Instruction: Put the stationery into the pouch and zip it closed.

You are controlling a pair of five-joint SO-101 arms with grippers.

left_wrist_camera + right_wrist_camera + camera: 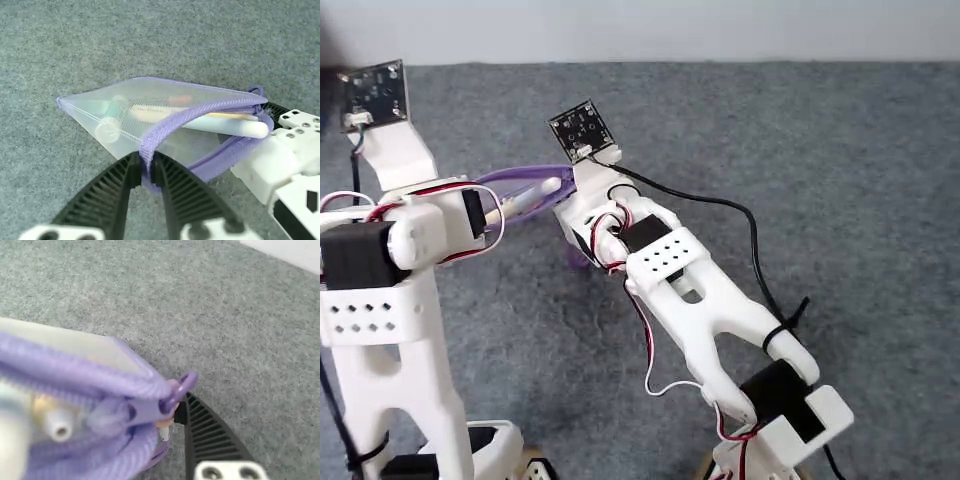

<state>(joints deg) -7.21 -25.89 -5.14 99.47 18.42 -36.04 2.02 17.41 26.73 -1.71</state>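
A clear pouch (165, 100) with a purple zipper hangs just above the grey carpet between the two arms; in the high view the pouch (520, 180) is a purple strip. Its mouth gapes. Inside lie a white pen (225, 125), a pale yellow pencil (150, 114) and a green-capped tube (112, 117). My left gripper (145, 165) is shut on the purple zipper edge partway along the mouth. My right gripper (172, 415) grips the pouch's zipper end, with the purple pull tab (182, 382) sticking out beside its black finger (205, 435). The right gripper (267, 122) also shows from the left wrist.
Grey carpet (840, 160) covers the whole table, with open room to the right and at the back. A black cable (750, 230) runs along the right arm. A white wall (670, 30) borders the far edge.
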